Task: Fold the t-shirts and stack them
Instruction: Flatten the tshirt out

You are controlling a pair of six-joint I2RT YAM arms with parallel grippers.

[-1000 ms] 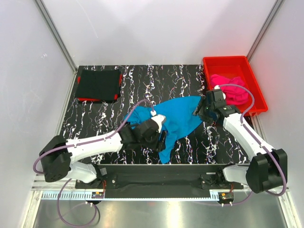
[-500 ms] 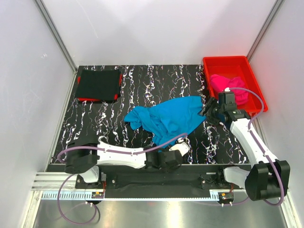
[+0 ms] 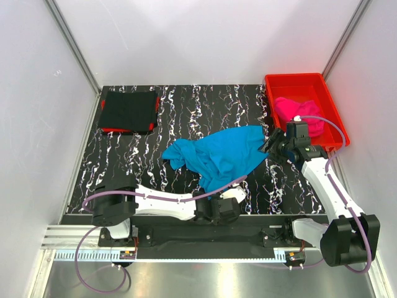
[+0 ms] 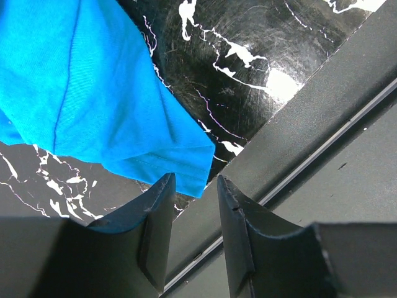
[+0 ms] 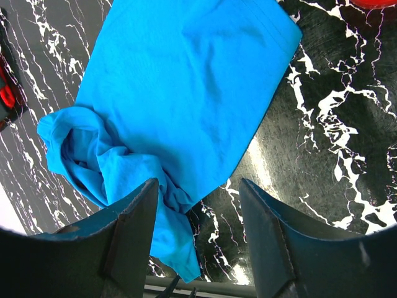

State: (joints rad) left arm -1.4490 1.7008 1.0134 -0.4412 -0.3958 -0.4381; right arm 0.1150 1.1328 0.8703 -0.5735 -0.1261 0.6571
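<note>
Left tool sits low, jaws narrowly parted; right tool apparently hovers, jaws wide.

Left wrist: turquoise shirt is cut off by the top and left edges. Only one hem corner shows, at the gap of the left gripper. Can't tell if the fingers touch it. Finger bases are dark and out of focus.

Top view: fingers of the left gripper can't be seen from above. Pink shirt is partly behind a cable. Red item is mostly under the black shirt, can't tell what it is.

Right wrist: turquoise tail is partly behind one finger of the right gripper. Red bin is a sliver at the top edge.
</note>
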